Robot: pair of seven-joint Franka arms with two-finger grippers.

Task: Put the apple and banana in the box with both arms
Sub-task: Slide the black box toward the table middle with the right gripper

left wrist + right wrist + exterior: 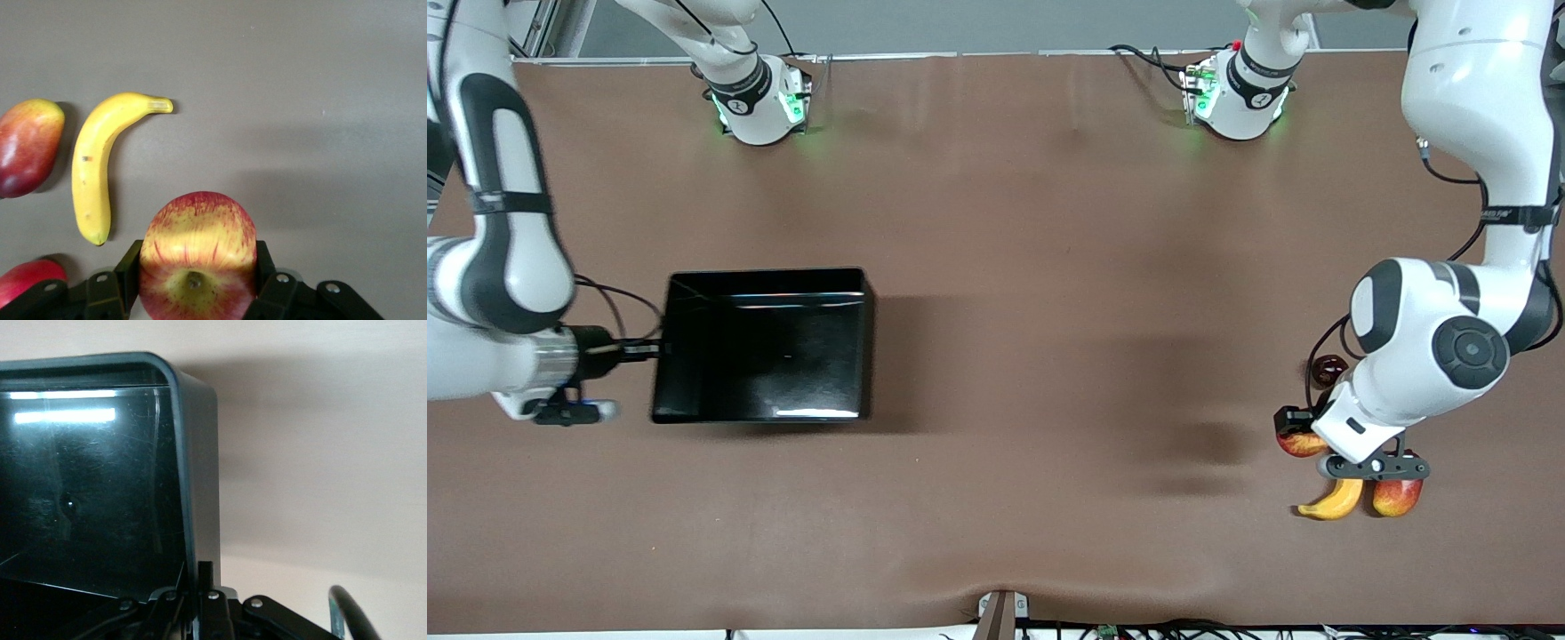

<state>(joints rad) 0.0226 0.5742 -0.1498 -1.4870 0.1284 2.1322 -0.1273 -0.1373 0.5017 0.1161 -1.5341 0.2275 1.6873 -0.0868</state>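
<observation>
The apple [198,230], red streaked with yellow, sits between the fingers of my left gripper [198,260], which is shut on its two sides. In the front view the apple [1303,444] and the left gripper [1301,437] are at the left arm's end of the table. The banana [1334,500] lies on the table beside the apple, nearer the front camera; it also shows in the left wrist view [93,167]. The black box [765,277] sits toward the right arm's end. My right gripper [639,349] is shut on the box's end wall [200,453], one finger [205,572] outside it.
A red-and-yellow mango [1396,498] lies beside the banana, also seen in the left wrist view [27,147]. A smooth pink-red fruit [30,277] lies close to the left gripper. A small dark round fruit [1329,368] sits farther from the front camera, under the left arm.
</observation>
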